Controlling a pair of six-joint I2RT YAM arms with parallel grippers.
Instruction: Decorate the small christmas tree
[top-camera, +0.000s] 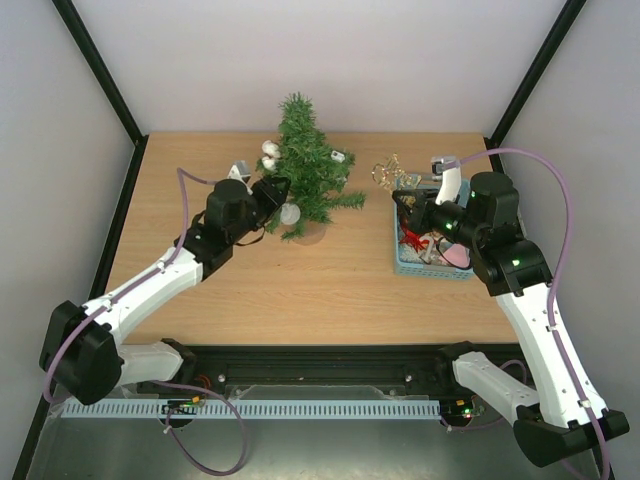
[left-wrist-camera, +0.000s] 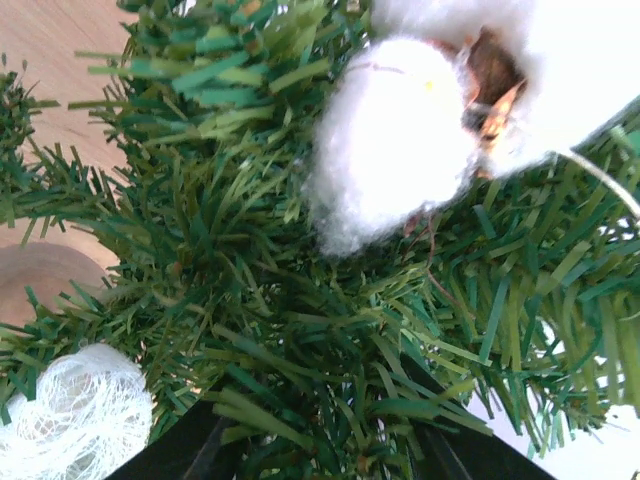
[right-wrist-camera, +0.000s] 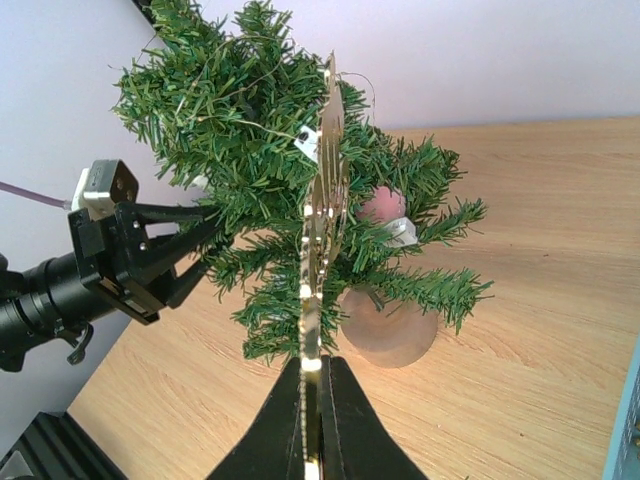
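Note:
The small christmas tree (top-camera: 305, 165) stands upright on its round tan base (top-camera: 312, 234) at the back middle of the table. It carries white fluffy ornaments (left-wrist-camera: 390, 140), a white mesh ball (left-wrist-camera: 70, 430) and a pink ball (right-wrist-camera: 382, 205). My left gripper (top-camera: 272, 195) reaches into the tree's left side, its jaws open around a bunch of green branches (left-wrist-camera: 320, 400). My right gripper (right-wrist-camera: 317, 362) is shut on a flat gold ornament (right-wrist-camera: 320, 200), held edge-on in front of the tree. From above, that gold ornament (top-camera: 388, 173) hangs in the air to the right of the tree, over the basket's far end.
A light-blue basket (top-camera: 405, 262) holding red and pink ornaments sits right of the tree, under my right arm. Dark posts and pale walls close in the table on the left, right and back. Bare wood (top-camera: 330, 290) lies in front of the tree.

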